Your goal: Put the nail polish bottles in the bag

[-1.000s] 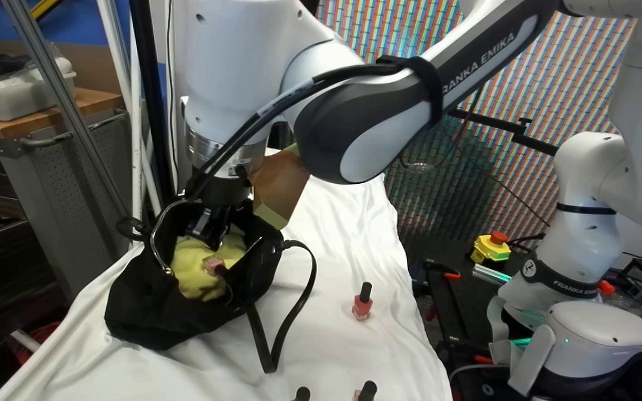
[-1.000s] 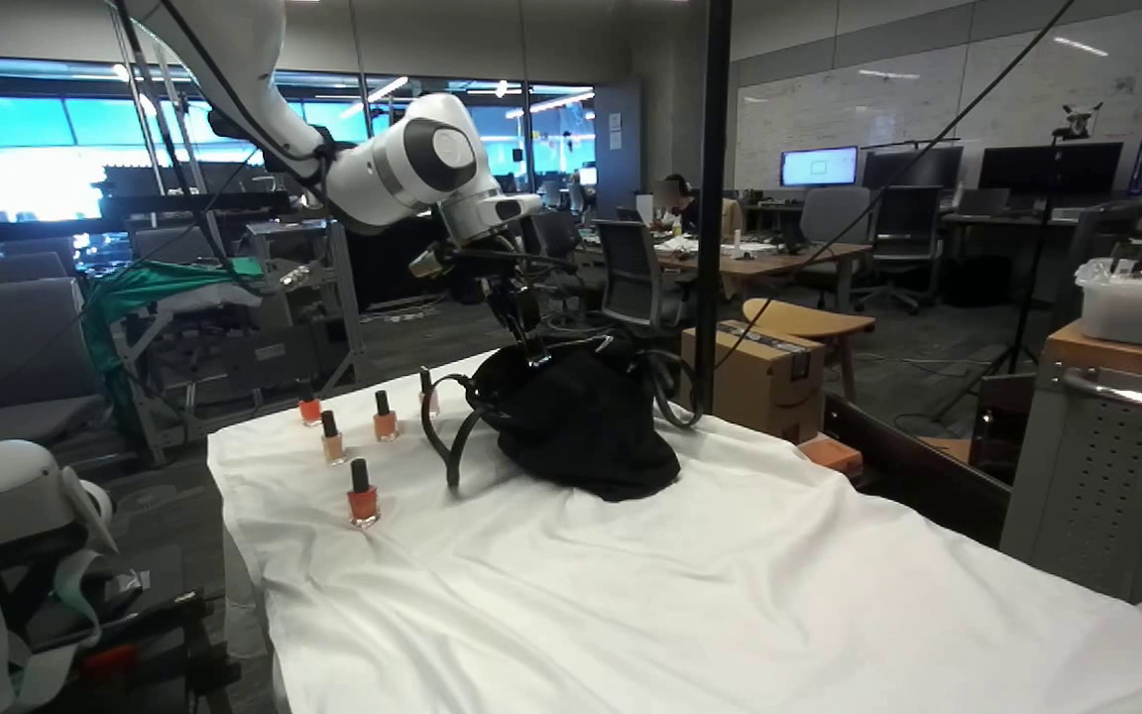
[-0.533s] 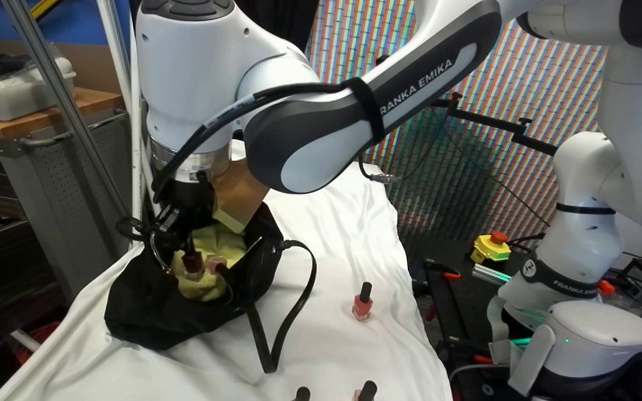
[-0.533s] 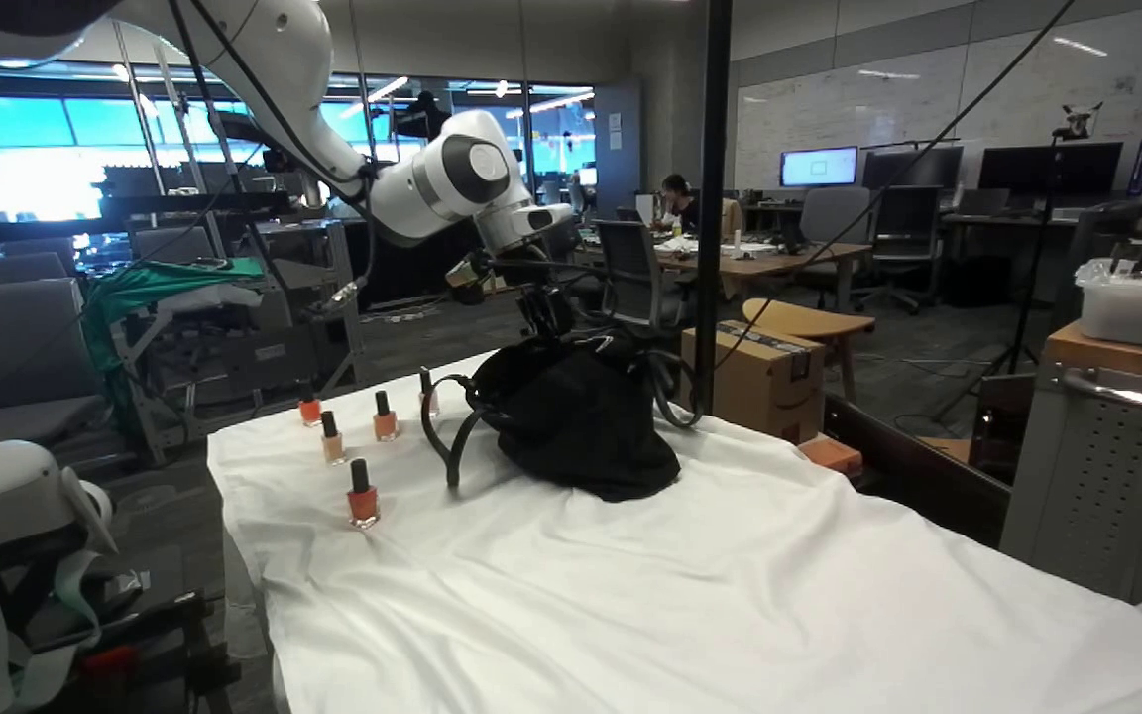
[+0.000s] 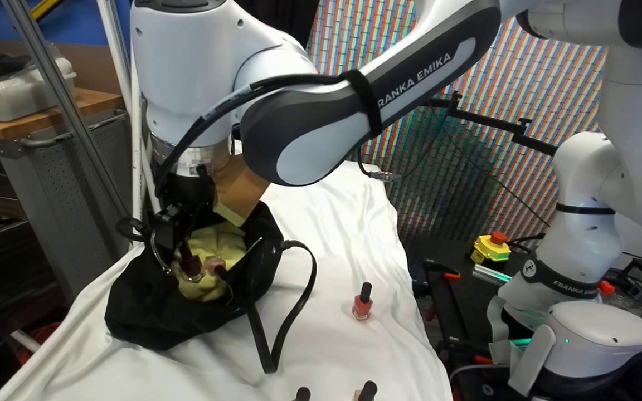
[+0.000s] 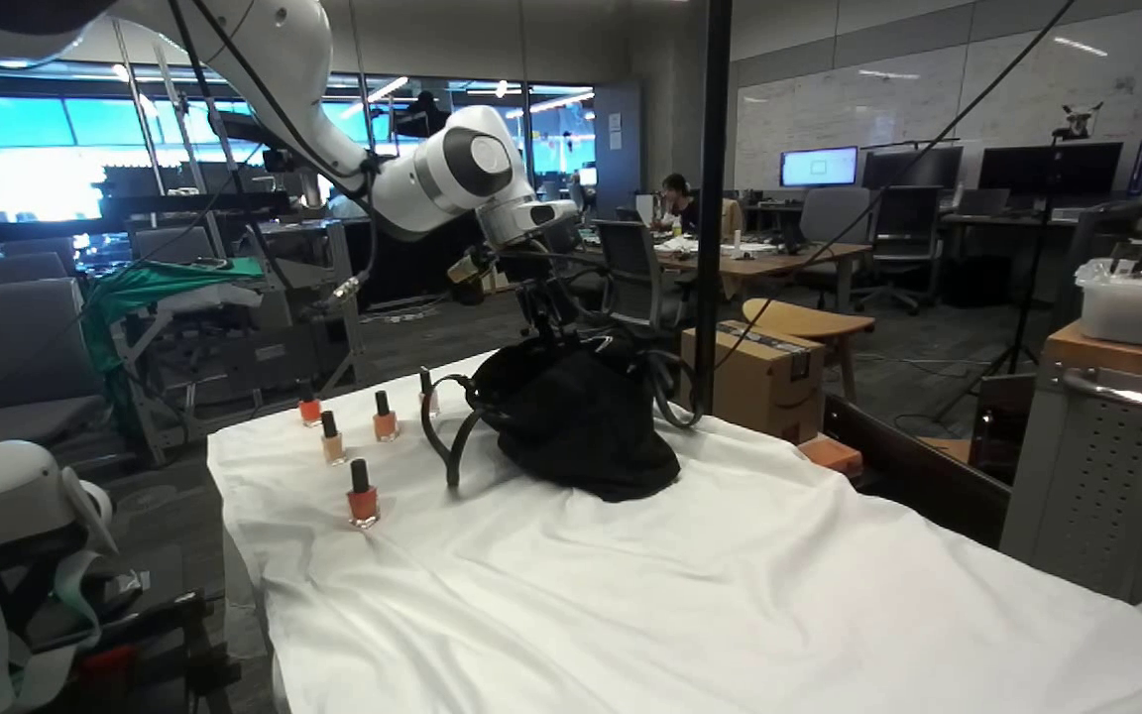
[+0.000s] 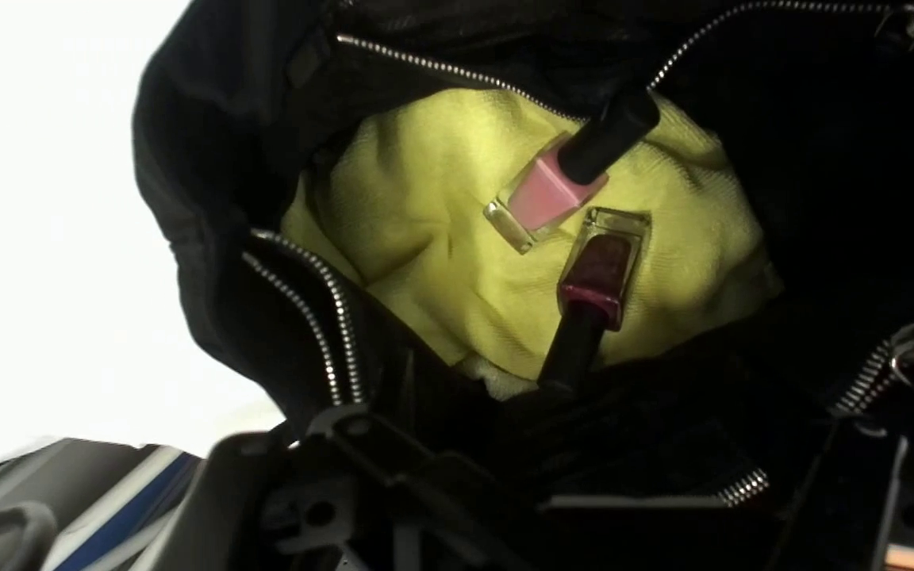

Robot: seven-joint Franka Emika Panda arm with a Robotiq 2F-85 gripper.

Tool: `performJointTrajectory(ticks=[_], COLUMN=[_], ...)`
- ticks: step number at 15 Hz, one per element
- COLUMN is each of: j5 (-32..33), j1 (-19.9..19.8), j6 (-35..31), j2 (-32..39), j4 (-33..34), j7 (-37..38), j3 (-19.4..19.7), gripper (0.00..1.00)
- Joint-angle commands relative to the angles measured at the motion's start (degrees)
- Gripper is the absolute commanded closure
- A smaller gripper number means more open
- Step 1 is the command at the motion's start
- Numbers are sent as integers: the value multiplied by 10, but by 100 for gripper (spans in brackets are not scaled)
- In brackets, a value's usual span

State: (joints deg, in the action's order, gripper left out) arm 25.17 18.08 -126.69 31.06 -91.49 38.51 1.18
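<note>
Below the pincer [image 6: 551, 323], jaws wide apart, a dark-red nail polish bottle [image 7: 600, 270] and a pink bottle [image 7: 552, 190] lie inside the black handbag [image 6: 586, 426]; well away from the pincer stand five more bottles [image 6: 386, 426].

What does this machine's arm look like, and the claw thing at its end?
The arm is white and rounded, with dark grey panels, pale grey insets and white lettering reading FRANKA EMIKA. A black cable runs along it, held by a black strap. Near the end sits a shiny silver ring. The gripper is mostly black and angular, with jointed parts.
</note>
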Motion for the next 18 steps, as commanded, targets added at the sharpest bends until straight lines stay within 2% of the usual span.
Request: performJointTrajectory(ticks=[1, 11, 15, 18], j5=[-29, -107, -144, -165], j1=[-6, -46, -61, -65], j6=[22, 50, 36, 22], j2=[-85, -311, -364, -377], j4=[-80, -332, -414, -457], j7=[-30, -40, -57, -54], j3=[-11, -47, -65, -80], gripper=[0, 0, 0, 0])
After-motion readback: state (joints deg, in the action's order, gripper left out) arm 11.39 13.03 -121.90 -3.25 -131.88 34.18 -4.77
